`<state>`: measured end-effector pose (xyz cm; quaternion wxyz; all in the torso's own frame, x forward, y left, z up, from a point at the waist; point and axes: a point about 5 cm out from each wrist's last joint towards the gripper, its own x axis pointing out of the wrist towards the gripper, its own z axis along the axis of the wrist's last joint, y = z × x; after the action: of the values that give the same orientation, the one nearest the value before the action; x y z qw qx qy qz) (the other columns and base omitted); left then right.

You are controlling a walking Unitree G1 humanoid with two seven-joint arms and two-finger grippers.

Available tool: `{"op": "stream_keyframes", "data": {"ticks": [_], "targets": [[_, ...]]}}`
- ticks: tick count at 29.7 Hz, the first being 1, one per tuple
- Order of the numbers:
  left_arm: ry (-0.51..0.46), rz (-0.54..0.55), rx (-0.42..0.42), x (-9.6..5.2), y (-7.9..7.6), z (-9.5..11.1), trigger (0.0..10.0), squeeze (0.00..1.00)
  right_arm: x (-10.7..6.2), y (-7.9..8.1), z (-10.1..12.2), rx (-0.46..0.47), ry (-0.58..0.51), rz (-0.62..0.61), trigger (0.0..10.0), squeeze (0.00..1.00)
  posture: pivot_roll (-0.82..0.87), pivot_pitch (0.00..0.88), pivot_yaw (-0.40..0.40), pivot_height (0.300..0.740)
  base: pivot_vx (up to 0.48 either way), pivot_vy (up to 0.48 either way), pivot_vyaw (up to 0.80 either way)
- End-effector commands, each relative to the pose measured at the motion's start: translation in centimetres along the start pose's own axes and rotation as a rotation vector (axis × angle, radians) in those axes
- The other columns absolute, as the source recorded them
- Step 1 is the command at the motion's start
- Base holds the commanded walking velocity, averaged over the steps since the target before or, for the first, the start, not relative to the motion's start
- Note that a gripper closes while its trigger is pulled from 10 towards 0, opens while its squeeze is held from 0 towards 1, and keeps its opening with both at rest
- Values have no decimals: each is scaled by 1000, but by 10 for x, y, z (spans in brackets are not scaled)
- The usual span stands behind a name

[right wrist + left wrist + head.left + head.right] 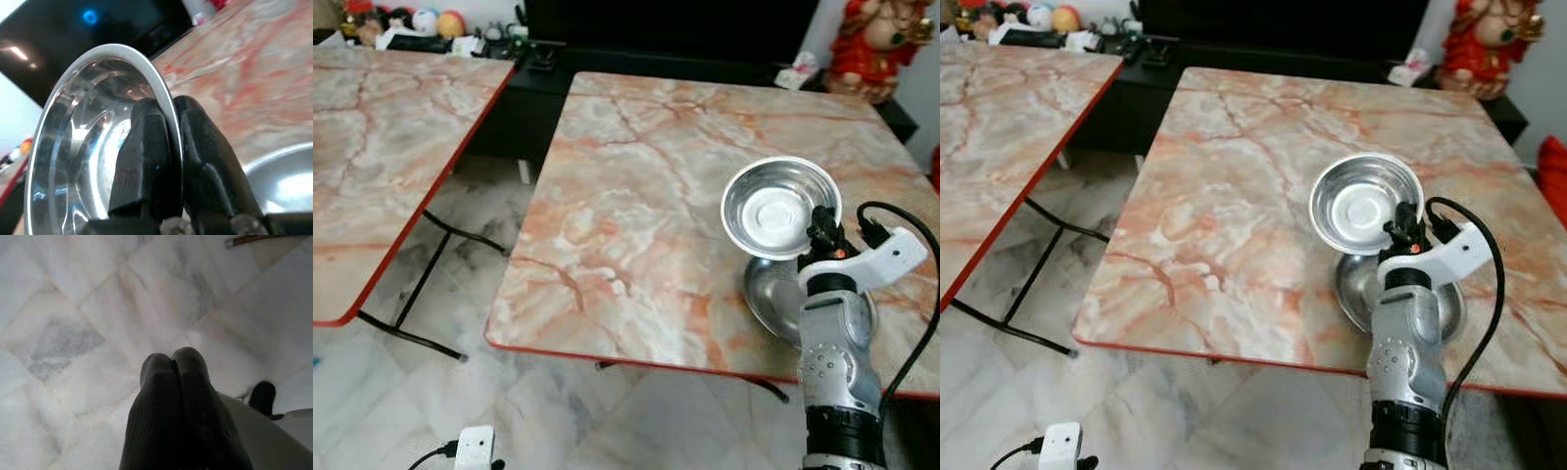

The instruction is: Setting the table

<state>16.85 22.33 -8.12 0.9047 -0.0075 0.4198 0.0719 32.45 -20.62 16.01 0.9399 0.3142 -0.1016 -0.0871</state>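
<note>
A second steel plate (773, 294) on the marble table (636, 196) lies partly hidden behind the robot's right arm and the lifted steel bowl (781, 208). The neighbouring table (382, 147) is cut off at the frame's left edge. Shelf figurines (401, 20) are too small to identify.

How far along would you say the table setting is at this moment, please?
Early on. One steel bowl already rests on the marble-patterned table, near its front right edge. In hand: the right gripper pinches the rim of a second steel bowl, held tilted above the first. That bowl is not yet set down. The left gripper hangs shut over the floor.
</note>
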Motion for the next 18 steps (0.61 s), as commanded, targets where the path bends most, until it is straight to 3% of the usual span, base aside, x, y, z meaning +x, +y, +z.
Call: {"op": "stream_keyframes", "data": {"ticks": [1,12,15,18], "targets": [[6,-3,-13,-1,-5,-4,10000,0,1,-8,11,-8,-38,-26,10000,0,78,93,-80,740,0,0,0],[27,3,-14,-3,-1,-10,10000,0,-3,-7,8,-23,-39,-30,10000,0,77,95,-82,740,0,0,0],[32,0,-11,-2,-2,-10,10000,0,-6,-11,11,-88,-47,-52,10000,0,68,95,-84,740,0,0,0],[34,-1,-11,-2,-4,-10,10000,0,-9,-15,14,-91,-47,-75,10000,0,69,95,-85,740,0,0,0]]}}
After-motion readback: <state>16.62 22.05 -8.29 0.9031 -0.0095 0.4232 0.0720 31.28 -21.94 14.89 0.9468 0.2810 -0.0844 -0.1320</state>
